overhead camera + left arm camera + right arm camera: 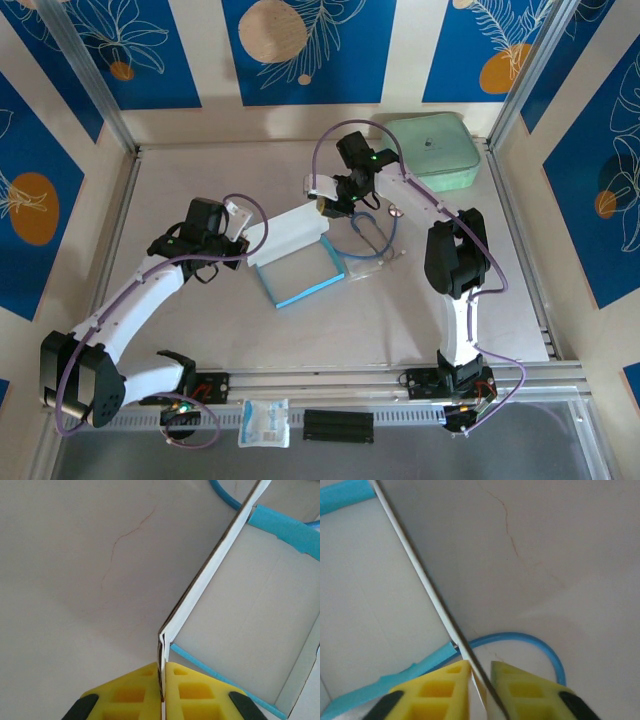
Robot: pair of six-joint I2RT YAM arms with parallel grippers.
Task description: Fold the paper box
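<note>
where it lies mid-tabletop [200, 320] between the arms, the thin grey-white card paper box [300, 262] with light blue edges stands half-formed. left claw [161, 672] is clamped on the left-end corner of its raised wall, and right claw [480, 669] pinches that wall's right end.
</note>
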